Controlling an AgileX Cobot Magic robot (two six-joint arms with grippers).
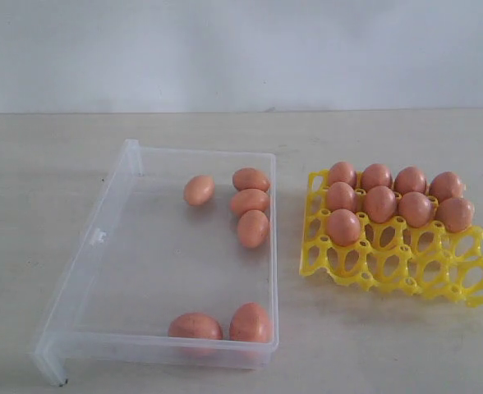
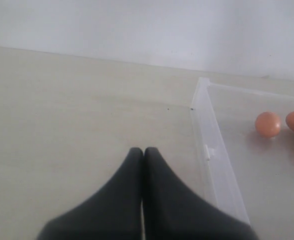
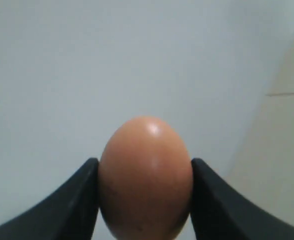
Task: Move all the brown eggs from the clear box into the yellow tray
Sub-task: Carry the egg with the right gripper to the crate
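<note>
The right jaws grasp one brown egg. The left jaws are pressed together, empty, above the tabletop beside the clear box. Six eggs lie in that box at frame left. Nine sit in the yellow tray's upper cups, frame right.

Glossy clear plastic box, smooth eggs (tray seemingly plastic)

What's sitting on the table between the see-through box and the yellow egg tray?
Nothing. The exterior view shows only a bare strip of table between the clear box and the yellow tray; neither wrist view shows that gap.
</note>
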